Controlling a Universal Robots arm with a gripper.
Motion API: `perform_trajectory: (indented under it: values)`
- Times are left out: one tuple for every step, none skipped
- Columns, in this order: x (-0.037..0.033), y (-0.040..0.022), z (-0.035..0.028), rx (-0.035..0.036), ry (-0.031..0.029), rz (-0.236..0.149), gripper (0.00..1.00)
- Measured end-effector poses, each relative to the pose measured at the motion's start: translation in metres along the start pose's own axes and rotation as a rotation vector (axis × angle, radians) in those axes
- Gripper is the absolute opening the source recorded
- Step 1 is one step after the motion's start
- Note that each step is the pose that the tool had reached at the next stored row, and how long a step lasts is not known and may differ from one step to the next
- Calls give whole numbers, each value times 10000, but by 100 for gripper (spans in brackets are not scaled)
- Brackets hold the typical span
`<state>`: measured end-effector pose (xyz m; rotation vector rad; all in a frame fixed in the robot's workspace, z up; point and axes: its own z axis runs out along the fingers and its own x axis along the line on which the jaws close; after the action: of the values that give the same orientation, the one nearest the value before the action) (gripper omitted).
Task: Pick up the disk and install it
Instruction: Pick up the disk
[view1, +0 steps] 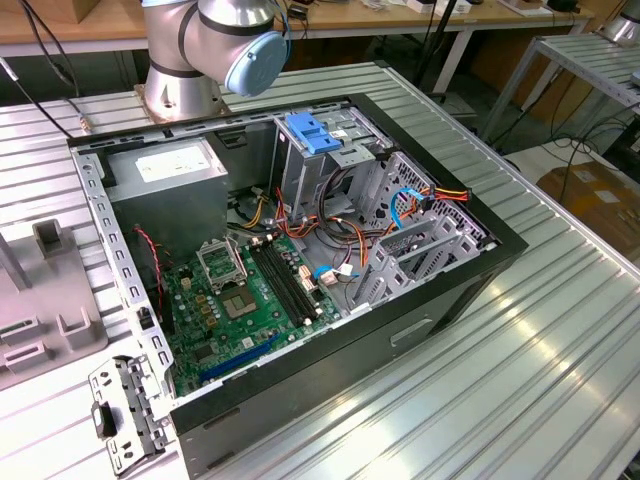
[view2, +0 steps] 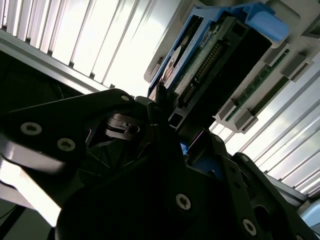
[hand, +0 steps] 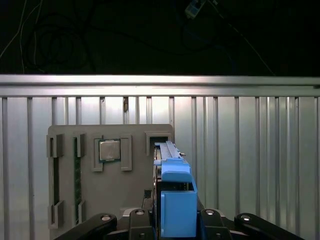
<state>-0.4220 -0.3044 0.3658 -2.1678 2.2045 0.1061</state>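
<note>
Gripping the disk (hand: 177, 207) by its blue-edged sides between closed fingers (hand: 141, 225), right at a grey holder (hand: 100, 200) on the ribbed tabletop (hand: 250, 150).

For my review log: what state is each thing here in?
disk: upright in the holder tray's slot, not in the case.
claw: astride the disk.
processor chip: seated in its tray pocket.
computer case: lying on its side, open side up.
</note>
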Motion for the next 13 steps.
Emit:
perform_trajectory:
  values:
    - [0, 0, -3, 0, -1, 0, 37]
    - [-1, 0, -6, 1, -2, 0, 37]
    - [-1, 0, -9, 1, -3, 0, 37]
    - [-1, 0, -11, 1, -3, 1, 37]
    - [-2, 1, -16, 0, -5, 2, 37]
    - [-2, 1, -21, 1, -7, 1, 37]
    - [-2, 1, -23, 1, -8, 1, 37]
    - [-3, 1, -24, 2, -9, 1, 37]
    - [-3, 1, -28, 1, -10, 1, 37]
    - [-3, 1, -32, 0, -11, 1, 37]
    - [-3, 1, -33, 0, -12, 1, 37]
    - [-4, 1, -38, 0, -13, 1, 37]
    - [-4, 1, -41, 0, -14, 1, 37]
